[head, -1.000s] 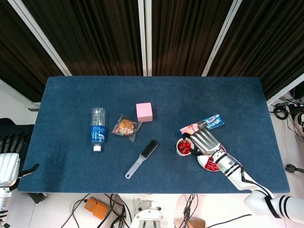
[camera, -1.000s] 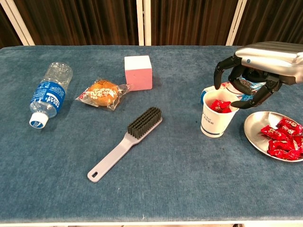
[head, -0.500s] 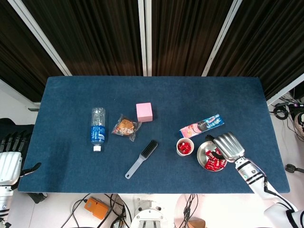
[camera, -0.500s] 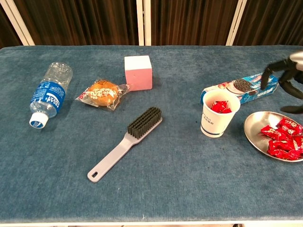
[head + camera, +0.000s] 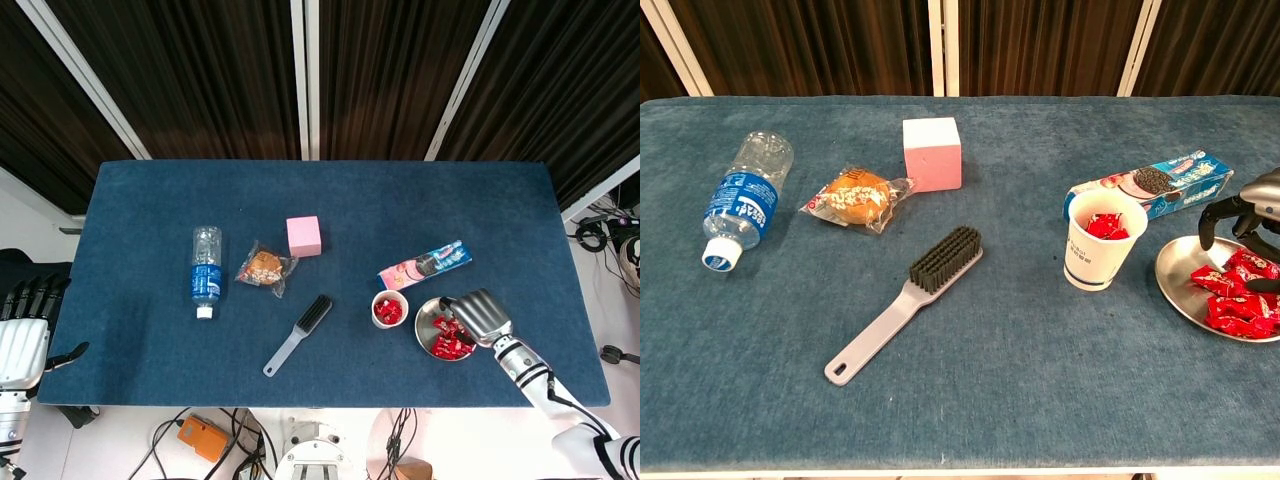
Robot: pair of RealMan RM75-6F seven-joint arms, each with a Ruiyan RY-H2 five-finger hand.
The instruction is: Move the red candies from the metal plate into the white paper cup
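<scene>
The dark fingers (image 5: 1218, 213) of the right hand (image 5: 482, 315) curl downward over the far edge of the round shiny metal plate (image 5: 1175, 282), spread a little, and they hold nothing that can be seen — the tips hang just above the small red wrapped candies (image 5: 1235, 297) piled on that plate. From the head view the silver back of the hand covers the plate's right side, and the white arm runs off toward the near right corner.

Just left of the plate stands the white paper cup (image 5: 1098, 241), upright, with more red candies inside it. Behind the cup and the plate lies a long blue cookie box (image 5: 1160, 184), flat and slanted. Further left of the plate, a grey plastic brush with dark bristles (image 5: 905, 303) lies at a slant on the blue cloth surface (image 5: 1000, 390). Past the brush, further left and back from the plate, are a pink foam cube (image 5: 932, 153), a round bun in a clear wrapper (image 5: 855, 198), and a clear plastic water bottle with a blue label (image 5: 742, 200) lying on its side.

The left hand (image 5: 22, 338) is well apart from the plate, off the surface's left edge — its dark fingers point up, apart and holding nothing.
</scene>
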